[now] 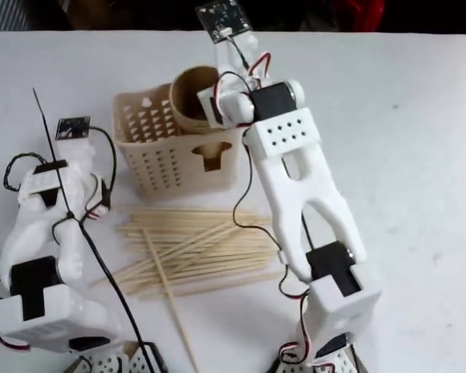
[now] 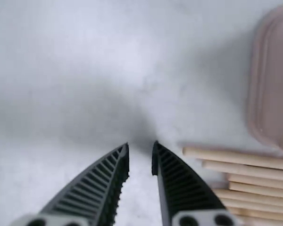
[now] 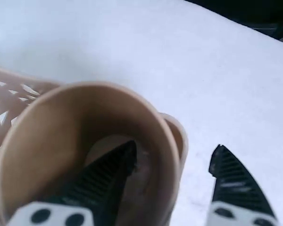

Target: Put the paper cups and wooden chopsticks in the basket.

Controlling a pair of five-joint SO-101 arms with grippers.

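Right end effector [image 3: 174,151] wide astride one paper cup [image 3: 61,127], left end effector [image 2: 140,150] narrow.

Bright, even light; soft faint shadows on the table [image 1: 419,116]

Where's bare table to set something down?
Widest: table right of the right arm. Smaller patch left of the basket, beyond the left arm. Crowded: chopsticks fill the gap between both arms, in front of the basket.
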